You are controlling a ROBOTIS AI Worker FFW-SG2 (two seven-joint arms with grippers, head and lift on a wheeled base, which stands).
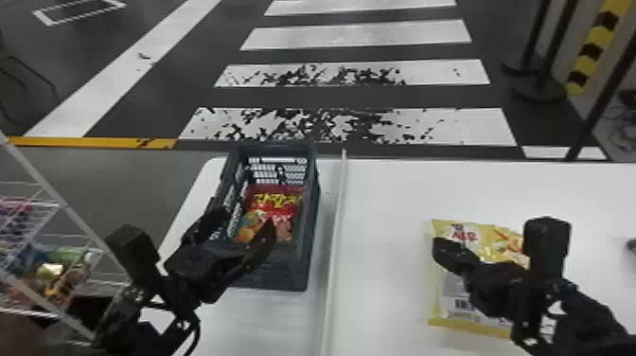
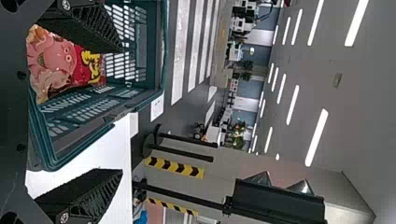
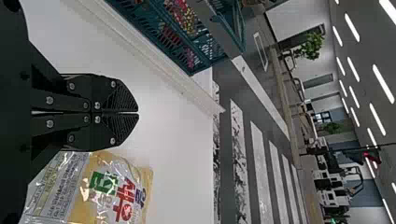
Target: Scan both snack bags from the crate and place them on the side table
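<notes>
My left gripper (image 1: pixel 241 236) is over the near part of the dark crate (image 1: pixel 307 227), its fingers apart. A red snack bag (image 1: pixel 279 201) lies inside the crate. From the left wrist, my open left gripper (image 2: pixel 116 112) has one finger over the crate (image 2: pixel 163 60) and the red bag (image 2: pixel 74 65), the other outside the crate wall. My right gripper (image 1: pixel 442 253) is above the left part of a yellow snack bag (image 1: pixel 482 236) on the white table (image 1: pixel 388 213). In the right wrist view the right gripper (image 3: pixel 138 113) is shut on nothing, beside the yellow bag (image 3: pixel 112 186).
A raised white strip (image 1: pixel 338 227) divides the tabletop between the crate and the yellow bag. At the far left stands a wire rack (image 1: pixel 47 203) holding several packages. Part of a dark object (image 1: pixel 632 245) shows at the table's right.
</notes>
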